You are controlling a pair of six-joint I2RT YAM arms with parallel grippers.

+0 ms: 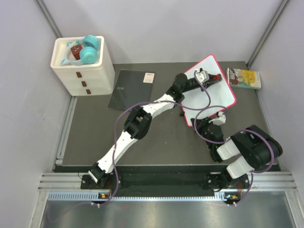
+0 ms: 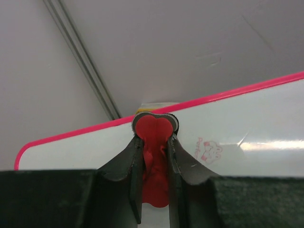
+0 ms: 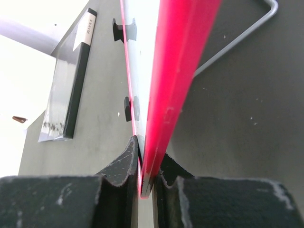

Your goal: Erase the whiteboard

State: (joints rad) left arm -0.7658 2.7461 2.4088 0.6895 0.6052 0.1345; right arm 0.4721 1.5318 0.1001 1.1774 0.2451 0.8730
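The whiteboard (image 1: 216, 97), white with a thin pink-red frame, lies tilted at the back right of the mat. No scribbles show on its visible surface. My left gripper (image 1: 214, 78) reaches over its far part and is shut on a red eraser (image 2: 154, 142), which rests against the board's surface (image 2: 247, 128) near the pink far edge. My right gripper (image 1: 218, 116) is shut on the board's near edge. In the right wrist view the pink frame (image 3: 173, 71) runs up from between the fingers (image 3: 124, 164), and the board's black feet (image 3: 124, 29) show.
A black notebook (image 1: 132, 89) lies left of the board and shows in the right wrist view (image 3: 71, 85). A white drawer box (image 1: 83, 66) holding teal headphones (image 1: 89, 49) stands at the back left. A yellow-green book (image 1: 243, 78) lies right of the board. Grey walls surround the mat.
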